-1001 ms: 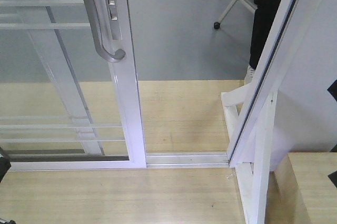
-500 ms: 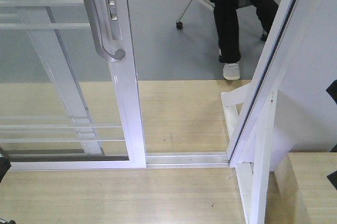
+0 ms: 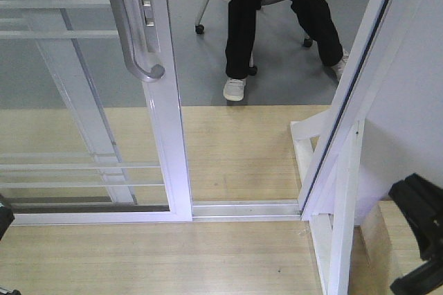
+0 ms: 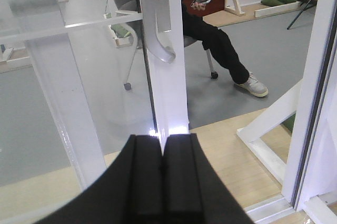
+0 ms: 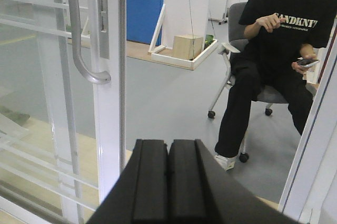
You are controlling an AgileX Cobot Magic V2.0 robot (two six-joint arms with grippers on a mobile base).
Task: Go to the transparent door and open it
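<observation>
Closely pressed together, the fingers of the left gripper (image 4: 163,179) and right gripper (image 5: 168,182) are seen empty. Just ahead, the transparent door (image 3: 169,142) is slid partly aside, its grey pull handle (image 3: 135,32) untouched; a seated person (image 3: 266,18) is glimpsed beyond.

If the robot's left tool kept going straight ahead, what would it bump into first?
Most likely the white frame of the transparent door. The left tool is shut and points right at that upright strip, just under the grey handle. How far off it is cannot be told.
</observation>
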